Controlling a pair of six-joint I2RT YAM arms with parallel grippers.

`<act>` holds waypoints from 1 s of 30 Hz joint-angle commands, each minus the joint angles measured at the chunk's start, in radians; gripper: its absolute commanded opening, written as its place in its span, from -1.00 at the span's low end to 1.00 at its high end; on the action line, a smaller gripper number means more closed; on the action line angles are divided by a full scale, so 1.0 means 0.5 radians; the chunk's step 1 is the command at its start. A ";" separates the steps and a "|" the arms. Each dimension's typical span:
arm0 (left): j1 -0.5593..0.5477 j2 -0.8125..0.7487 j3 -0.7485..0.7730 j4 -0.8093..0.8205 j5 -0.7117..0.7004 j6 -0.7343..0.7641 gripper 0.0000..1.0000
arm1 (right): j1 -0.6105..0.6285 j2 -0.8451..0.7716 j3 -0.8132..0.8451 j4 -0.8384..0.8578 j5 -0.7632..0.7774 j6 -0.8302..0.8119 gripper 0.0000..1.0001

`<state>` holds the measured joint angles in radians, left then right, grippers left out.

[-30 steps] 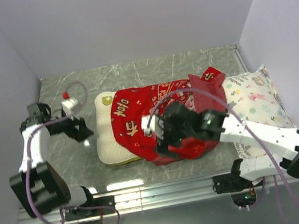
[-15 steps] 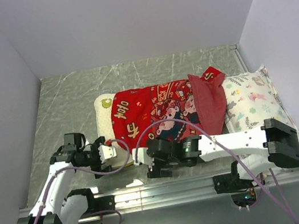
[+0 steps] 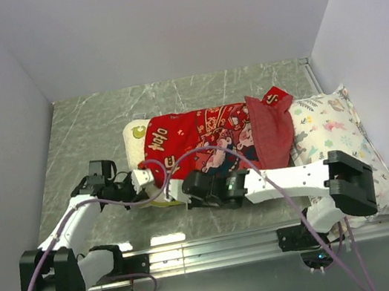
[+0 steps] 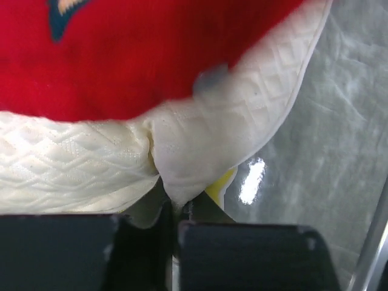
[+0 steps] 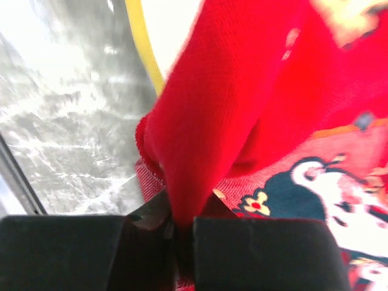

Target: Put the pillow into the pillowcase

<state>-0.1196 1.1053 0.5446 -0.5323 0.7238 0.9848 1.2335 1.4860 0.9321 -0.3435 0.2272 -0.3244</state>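
Observation:
The white quilted pillow [image 3: 131, 138] lies across the middle of the table, mostly covered by the red pillowcase [image 3: 201, 140] with its cartoon couple print. Only the pillow's left end and near-left corner show. My left gripper [image 3: 148, 178] is shut on that near-left corner of the pillow [image 4: 200, 139], pinching a fold of white fabric beside the yellow strip [image 4: 219, 185]. My right gripper [image 3: 187, 190] is shut on the near edge of the pillowcase [image 5: 224, 109], a red fold squeezed between its jaws.
A white floral animal-print pillow [image 3: 337, 139] lies at the right, partly under the right arm. A folded flap of red cloth [image 3: 273, 128] stands at the pillowcase's right end. Grey walls enclose the marble-patterned table [image 3: 86, 127]; a metal rail [image 3: 212, 246] runs along its near edge.
Both arms swung in to the near edge of the pillow. The left gripper closed on the pillow's corner, and the right gripper closed on the pillowcase's near edge.

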 commanded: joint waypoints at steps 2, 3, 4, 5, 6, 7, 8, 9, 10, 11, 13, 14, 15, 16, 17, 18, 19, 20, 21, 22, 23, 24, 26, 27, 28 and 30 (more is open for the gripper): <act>-0.040 0.063 0.285 0.212 0.349 -0.493 -0.99 | -0.239 -0.256 0.510 0.000 -0.423 -0.246 -1.00; -0.040 0.066 0.410 0.236 0.399 -0.716 -0.99 | -0.270 -0.278 0.562 -0.009 -0.448 -0.308 -1.00; -0.040 0.063 0.472 0.248 0.448 -0.836 -0.99 | -0.270 -0.284 0.693 -0.046 -0.491 -0.454 -1.00; -0.040 0.054 0.536 0.267 0.494 -0.950 -0.99 | -0.270 -0.263 0.779 -0.101 -0.485 -0.510 -1.00; -0.040 0.017 0.637 0.328 0.604 -1.182 -0.99 | -0.273 -0.251 0.963 -0.214 -0.497 -0.541 -1.00; -0.040 -0.014 0.675 0.368 0.647 -1.306 -0.99 | -0.273 -0.236 1.043 -0.251 -0.500 -0.569 -1.00; -0.040 -0.047 0.702 0.411 0.742 -1.419 -0.99 | -0.276 -0.232 1.120 -0.294 -0.509 -0.578 -1.00; -0.040 -0.133 0.742 0.442 0.785 -1.615 -0.99 | -0.276 -0.229 1.191 -0.371 -0.507 -0.578 -1.00; -0.040 -0.176 0.755 0.527 0.831 -1.726 -0.99 | -0.273 -0.241 1.304 -0.405 -0.500 -0.566 -1.00; -0.040 -0.219 0.761 0.561 0.862 -1.833 -0.99 | -0.270 -0.269 1.347 -0.436 -0.470 -0.557 -1.00; -0.037 -0.327 0.785 0.626 0.988 -2.156 -0.99 | -0.243 -0.315 1.494 -0.497 -0.457 -0.529 -1.00; -0.046 -0.357 0.788 0.723 1.022 -2.257 -0.99 | -0.231 -0.358 1.553 -0.528 -0.421 -0.523 -1.00; -0.049 -0.412 0.801 0.794 1.052 -2.486 -0.99 | -0.206 -0.373 1.678 -0.586 -0.387 -0.532 -1.00; -0.061 -0.437 0.807 0.874 1.104 -2.610 -0.99 | -0.157 -0.389 1.737 -0.604 -0.366 -0.566 -1.00; -0.071 -0.456 0.807 1.048 1.117 -2.738 -0.99 | -0.133 -0.407 1.795 -0.617 -0.344 -0.590 -1.00; -0.080 -0.483 0.807 1.189 1.123 -3.010 -0.99 | -0.123 -0.413 1.905 -0.632 -0.326 -0.618 -1.00; -0.104 -0.483 0.798 1.309 1.117 -3.168 -0.99 | -0.120 -0.410 1.940 -0.620 -0.325 -0.682 -1.00; -0.123 -0.483 0.792 1.544 1.093 -3.315 -0.99 | -0.120 -0.404 1.946 -0.593 -0.307 -0.731 -1.00; -0.135 -0.459 0.764 1.628 1.065 -3.593 -0.99 | -0.123 -0.401 1.928 -0.471 -0.295 -0.795 -1.00; -0.153 -0.438 0.749 1.723 0.989 -3.735 -0.99 | -0.156 -0.401 1.812 -0.385 -0.271 -0.939 -1.00; -0.154 -0.380 0.700 1.888 0.952 -4.010 -0.99 | -0.193 -0.398 1.735 -0.180 -0.298 -0.989 -1.00; -0.154 -0.343 0.684 1.905 0.906 -4.107 -0.99 | -0.239 -0.392 1.592 -0.075 -0.343 -1.041 -1.00; -0.117 -0.208 0.693 1.805 0.765 -4.233 -0.99 | -0.368 -0.282 1.499 0.203 -0.448 -1.039 -1.00; -0.050 -0.174 0.675 1.786 0.731 -4.297 -0.99 | -0.411 -0.136 1.495 0.263 -0.539 -0.972 -1.00; 0.002 -0.140 0.645 1.822 0.694 -4.377 -0.99 | -0.442 -0.043 1.532 0.297 -0.565 -0.935 -1.00; 0.104 -0.082 0.540 1.777 0.529 -4.507 -0.99 | -0.528 0.135 1.648 0.420 -0.598 -0.812 -1.00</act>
<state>-0.1295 1.0042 0.8722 0.3084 1.1954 -1.0622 0.9916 1.4086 1.7004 -0.5072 0.0914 -0.7681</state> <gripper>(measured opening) 0.059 0.055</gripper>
